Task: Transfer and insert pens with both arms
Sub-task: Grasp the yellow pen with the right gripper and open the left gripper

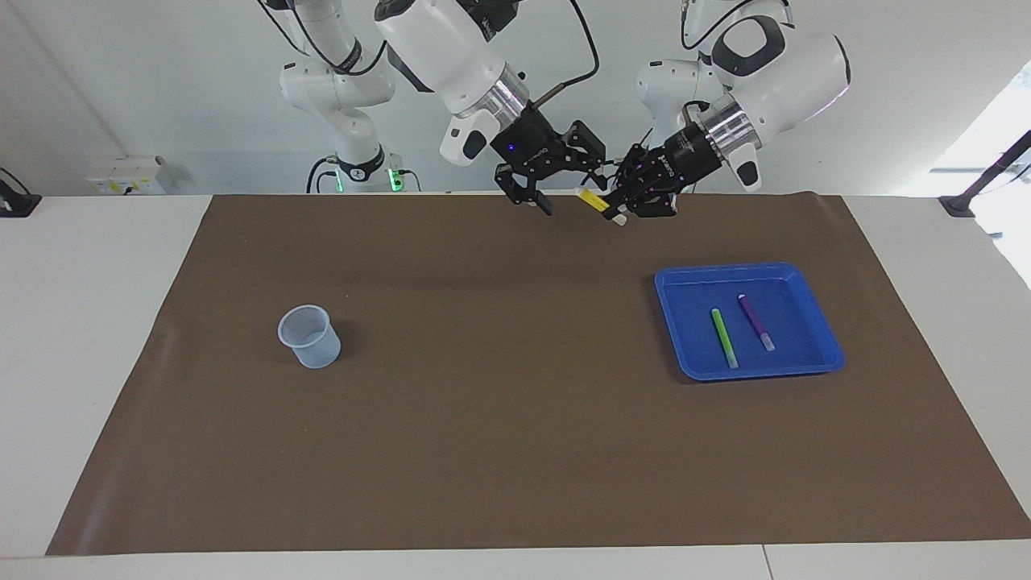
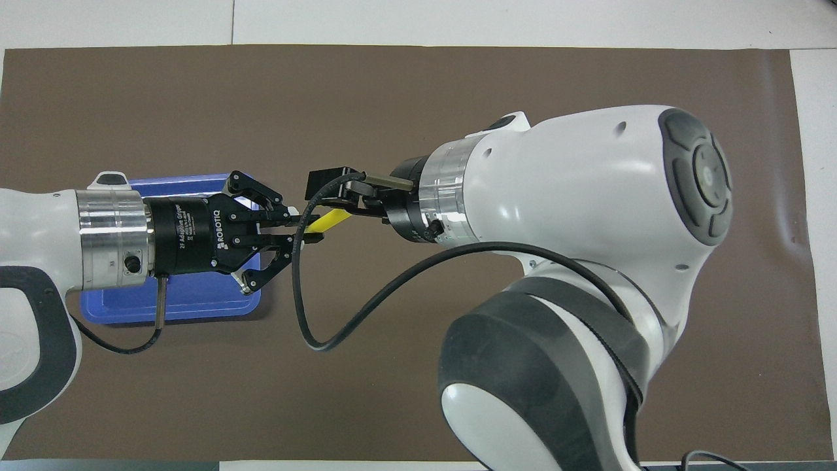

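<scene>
My left gripper (image 1: 619,203) is shut on the yellow pen (image 1: 594,200) and holds it in the air over the mat, near the tray; both also show in the overhead view, the gripper (image 2: 302,227) and the pen (image 2: 329,220). My right gripper (image 1: 570,182) is open, its fingers spread around the pen's free end without closing on it; in the overhead view (image 2: 330,199) it meets the pen tip. The green pen (image 1: 723,337) and the purple pen (image 1: 755,321) lie side by side in the blue tray (image 1: 745,268).
A clear plastic cup (image 1: 309,337) stands upright on the brown mat (image 1: 499,419) toward the right arm's end. In the overhead view the tray (image 2: 189,302) is partly under my left arm, and the cup is hidden under my right arm. My own two arms stand at the table's edge.
</scene>
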### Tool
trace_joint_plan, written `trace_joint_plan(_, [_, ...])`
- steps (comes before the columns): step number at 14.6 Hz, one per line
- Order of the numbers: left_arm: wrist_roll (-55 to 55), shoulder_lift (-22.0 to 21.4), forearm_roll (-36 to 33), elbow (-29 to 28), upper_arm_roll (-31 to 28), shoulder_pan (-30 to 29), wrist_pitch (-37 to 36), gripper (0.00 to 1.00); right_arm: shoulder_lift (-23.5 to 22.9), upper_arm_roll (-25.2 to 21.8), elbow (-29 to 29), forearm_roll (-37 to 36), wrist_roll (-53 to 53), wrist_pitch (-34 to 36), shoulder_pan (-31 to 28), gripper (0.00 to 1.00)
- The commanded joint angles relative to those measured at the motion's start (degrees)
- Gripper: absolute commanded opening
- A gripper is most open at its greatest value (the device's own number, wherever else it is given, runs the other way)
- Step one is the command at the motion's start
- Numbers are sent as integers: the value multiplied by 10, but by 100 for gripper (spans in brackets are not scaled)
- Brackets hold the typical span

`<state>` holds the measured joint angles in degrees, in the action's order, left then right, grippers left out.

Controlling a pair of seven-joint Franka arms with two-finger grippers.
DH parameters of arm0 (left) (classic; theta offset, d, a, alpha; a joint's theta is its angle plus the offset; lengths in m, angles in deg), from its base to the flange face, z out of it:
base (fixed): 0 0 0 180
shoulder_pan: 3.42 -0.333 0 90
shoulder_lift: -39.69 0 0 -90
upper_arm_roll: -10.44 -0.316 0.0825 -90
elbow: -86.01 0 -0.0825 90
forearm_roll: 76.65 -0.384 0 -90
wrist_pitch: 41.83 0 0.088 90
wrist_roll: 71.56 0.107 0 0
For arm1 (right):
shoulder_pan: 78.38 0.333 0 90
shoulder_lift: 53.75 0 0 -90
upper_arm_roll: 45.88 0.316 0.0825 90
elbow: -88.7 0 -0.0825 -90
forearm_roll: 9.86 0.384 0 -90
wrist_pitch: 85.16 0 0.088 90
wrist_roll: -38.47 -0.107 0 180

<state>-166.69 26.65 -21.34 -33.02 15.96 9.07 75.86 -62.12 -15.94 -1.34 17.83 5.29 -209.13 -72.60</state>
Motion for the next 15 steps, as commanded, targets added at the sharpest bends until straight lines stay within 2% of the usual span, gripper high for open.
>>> trace_joint_plan(1, [-4, -22, 13, -26, -5, 8, 16, 0, -9, 10, 11, -10, 5, 0, -2, 96])
trace_joint_plan(2, [-4, -22, 15, -26, -5, 8, 16, 0, -9, 11, 11, -11, 5, 0, -2, 94])
trace_joint_plan(5, [-4, -22, 16, -26, -5, 8, 20, 0, -9, 11, 11, -19, 6, -2, -2, 74])
trace_joint_plan(6, [-4, -22, 16, -27, -5, 8, 20, 0, -9, 11, 11, -19, 7, -2, -2, 71])
trace_joint_plan(8, [-4, -22, 16, -27, -5, 8, 20, 0, -11, 11, 11, -22, 7, -3, -2, 56])
trace_joint_plan(10, [-4, -22, 16, -27, -5, 8, 21, 0, -12, 11, 12, -28, 8, -3, -2, 35])
trace_joint_plan(12, [-4, -22, 16, -27, -5, 8, 22, 0, -13, 11, 12, -29, 8, -4, -2, 4])
trace_joint_plan(13, [-6, -22, 16, -27, -5, 8, 23, 0, -13, 11, 12, -32, 7, -9, -2, 0])
trace_joint_plan(15, [-4, -23, 23, -31, -5, 8, 25, 0, -13, 14, 12, -39, 8, -18, -1, 0])
